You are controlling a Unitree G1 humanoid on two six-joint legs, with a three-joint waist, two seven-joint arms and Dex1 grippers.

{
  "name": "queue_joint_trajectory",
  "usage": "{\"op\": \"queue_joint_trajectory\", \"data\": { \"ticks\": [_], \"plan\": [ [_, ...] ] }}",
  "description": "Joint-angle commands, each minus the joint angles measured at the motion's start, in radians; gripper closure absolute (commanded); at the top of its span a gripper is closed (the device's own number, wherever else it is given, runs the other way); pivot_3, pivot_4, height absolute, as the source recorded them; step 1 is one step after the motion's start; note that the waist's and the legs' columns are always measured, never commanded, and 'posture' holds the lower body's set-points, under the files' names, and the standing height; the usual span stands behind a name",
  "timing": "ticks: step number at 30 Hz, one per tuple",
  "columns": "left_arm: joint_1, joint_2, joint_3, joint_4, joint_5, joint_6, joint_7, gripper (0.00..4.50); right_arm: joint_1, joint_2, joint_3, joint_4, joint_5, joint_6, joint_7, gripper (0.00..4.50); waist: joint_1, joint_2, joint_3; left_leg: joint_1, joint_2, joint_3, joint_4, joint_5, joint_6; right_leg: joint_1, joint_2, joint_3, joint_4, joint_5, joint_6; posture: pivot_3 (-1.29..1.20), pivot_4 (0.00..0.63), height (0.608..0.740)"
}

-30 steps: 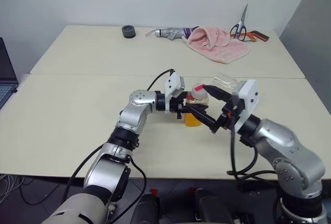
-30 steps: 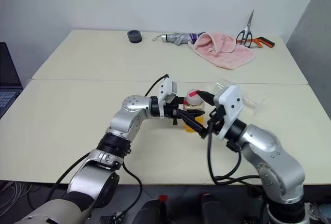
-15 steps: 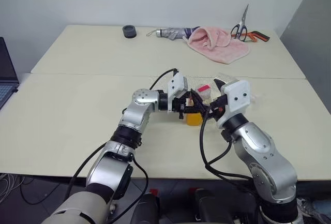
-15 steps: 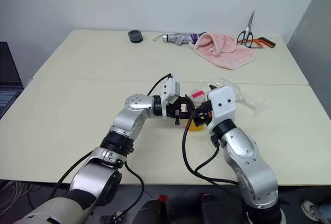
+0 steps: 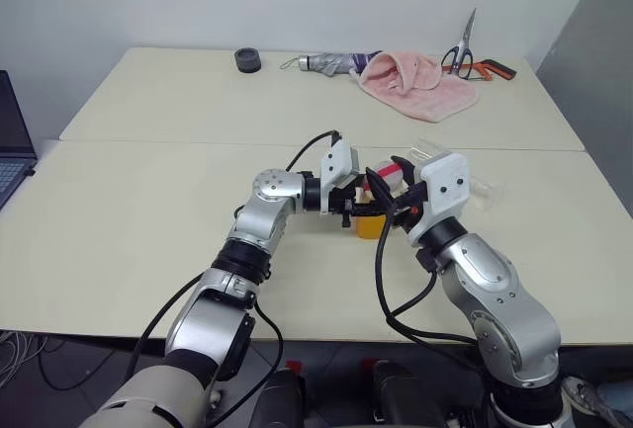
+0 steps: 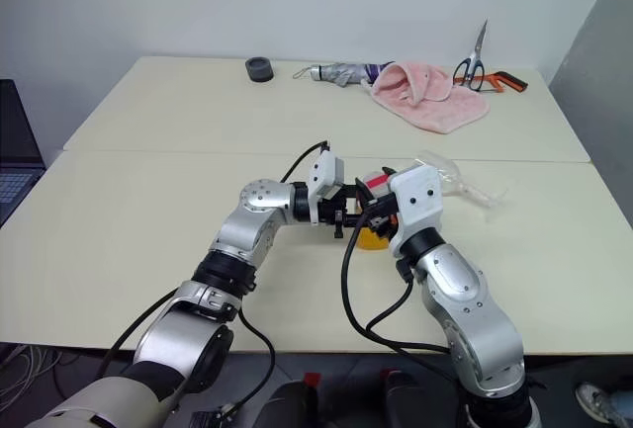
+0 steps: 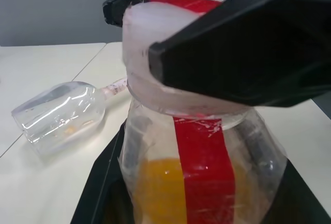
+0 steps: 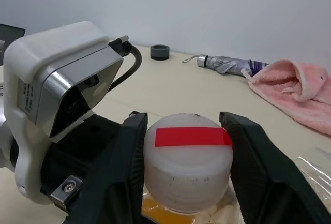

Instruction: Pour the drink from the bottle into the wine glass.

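Here the bottle [image 5: 372,213] is held upright in the air above the middle of the near table [image 5: 119,240], its body pinched in the left gripper [image 5: 358,205], with the drink [image 7: 160,193] filling only its lower part. The right gripper [image 8: 187,169] has its two fingers pressed on either side of the bottle's cap [image 8: 187,159]. Just to the right, the wine glass [image 6: 447,177] lies on its side on the table; at the far side are a pink towel [image 5: 415,80], scissors [image 5: 465,52] and a folded umbrella [image 5: 328,62].
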Motion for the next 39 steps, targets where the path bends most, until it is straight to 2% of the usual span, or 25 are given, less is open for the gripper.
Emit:
{"op": "queue_joint_trajectory", "data": {
  "ticks": [1, 3, 6, 12, 16, 18, 19, 24, 25, 28, 32, 35, 39],
  "plan": [
    [-0.030, 0.003, 0.009, -0.010, 0.002, -0.012, 0.001, 2.70, -0.016, -0.011, -0.007, -0.004, 0.010, -0.042, 0.046, 2.63, 0.000, 0.000, 0.000, 0.000, 0.000, 0.000, 0.000, 0.000, 0.000, 0.000, 0.000, 0.000, 0.000, 0.000, 0.000, 0.00, 0.150, 0.740],
    [-0.034, 0.004, 0.009, -0.006, 0.001, -0.012, -0.004, 2.71, -0.039, -0.035, -0.022, 0.037, 0.035, -0.077, 0.108, 2.63, 0.000, 0.000, 0.000, 0.000, 0.000, 0.000, 0.000, 0.000, 0.000, 0.000, 0.000, 0.000, 0.000, 0.000, 0.000, 0.00, 0.150, 0.740],
    [-0.040, 0.005, 0.009, -0.007, -0.006, -0.004, -0.023, 2.71, -0.086, -0.100, -0.067, 0.132, 0.127, -0.149, 0.292, 2.63, -0.002, 0.000, 0.000, 0.000, 0.000, 0.000, 0.000, 0.000, 0.000, 0.000, 0.000, 0.000, 0.000, 0.000, 0.000, 0.00, 0.150, 0.740],
    [-0.044, 0.022, 0.000, -0.012, 0.003, -0.013, -0.073, 2.71, -0.263, -0.330, -0.121, 0.355, 0.305, -0.160, 0.754, 2.63, -0.002, 0.000, 0.000, 0.000, 0.000, 0.000, 0.000, 0.000, 0.000, 0.001, 0.001, -0.001, 0.000, 0.000, 0.000, 0.00, 0.150, 0.740],
    [-0.047, 0.029, 0.001, -0.014, 0.004, -0.015, -0.085, 2.71, -0.358, -0.400, -0.129, 0.495, 0.311, -0.175, 0.867, 2.63, -0.001, 0.000, 0.000, 0.001, 0.000, 0.000, 0.000, 0.000, 0.000, 0.001, 0.001, -0.001, -0.001, 0.000, 0.000, 0.00, 0.150, 0.740],
    [-0.044, 0.034, 0.003, -0.020, 0.003, -0.014, -0.082, 2.71, -0.370, -0.389, -0.149, 0.507, 0.310, -0.176, 0.845, 2.63, -0.001, 0.000, 0.000, 0.000, 0.000, 0.000, 0.000, 0.000, 0.000, 0.001, 0.001, -0.001, -0.001, 0.000, 0.000, 0.00, 0.150, 0.740],
    [-0.042, 0.036, 0.004, -0.022, 0.003, -0.014, -0.080, 2.71, -0.370, -0.385, -0.155, 0.508, 0.308, -0.178, 0.838, 1.88, -0.001, 0.000, 0.000, 0.000, 0.000, 0.000, 0.000, 0.000, 0.000, 0.001, 0.000, -0.001, 0.000, 0.000, 0.000, 0.00, 0.150, 0.740],
    [-0.032, 0.041, 0.006, -0.038, 0.000, -0.007, -0.073, 2.72, -0.312, -0.379, -0.206, 0.407, 0.355, -0.140, 0.786, 0.15, 0.001, 0.000, 0.000, 0.000, 0.000, 0.000, 0.000, 0.000, 0.000, 0.001, 0.000, -0.001, 0.000, 0.000, 0.000, 0.00, 0.150, 0.740],
    [-0.029, 0.041, 0.008, -0.041, -0.001, -0.004, -0.070, 2.72, -0.289, -0.378, -0.224, 0.364, 0.375, -0.120, 0.761, 0.00, 0.002, 0.000, 0.000, 0.000, 0.000, 0.000, 0.000, 0.000, 0.000, 0.001, 0.000, -0.001, 0.000, 0.000, 0.000, 0.00, 0.150, 0.740],
    [-0.024, 0.043, 0.010, -0.047, -0.004, 0.000, -0.065, 2.72, -0.224, -0.374, -0.262, 0.249, 0.417, -0.074, 0.690, 0.00, 0.001, 0.000, 0.000, 0.000, 0.000, 0.000, 0.000, 0.000, 0.000, 0.001, -0.001, -0.001, 0.000, 0.000, 0.000, 0.00, 0.150, 0.740],
    [-0.022, 0.043, 0.011, -0.046, -0.006, 0.001, -0.061, 2.72, -0.140, -0.355, -0.245, 0.099, 0.377, -0.062, 0.559, 0.00, 0.001, 0.000, 0.000, 0.000, 0.000, 0.000, 0.000, 0.000, 0.000, 0.001, 0.000, -0.001, 0.000, 0.000, 0.000, 0.00, 0.150, 0.740],
    [-0.025, 0.038, 0.013, -0.034, -0.008, -0.002, -0.058, 2.72, -0.131, -0.295, -0.154, 0.050, 0.247, -0.086, 0.412, 0.00, -0.002, 0.000, 0.000, 0.000, 0.000, 0.000, 0.000, 0.000, 0.000, 0.000, 0.000, 0.000, 0.000, 0.000, 0.000, 0.00, 0.150, 0.740],
    [-0.031, 0.028, 0.013, -0.022, -0.007, -0.006, -0.055, 2.72, -0.129, -0.249, -0.093, 0.064, 0.147, -0.127, 0.339, 0.00, 0.000, 0.000, 0.000, 0.000, 0.000, 0.000, 0.000, 0.000, 0.000, 0.000, 0.000, 0.000, 0.000, 0.000, 0.000, 0.00, 0.150, 0.740]
  ]
}}
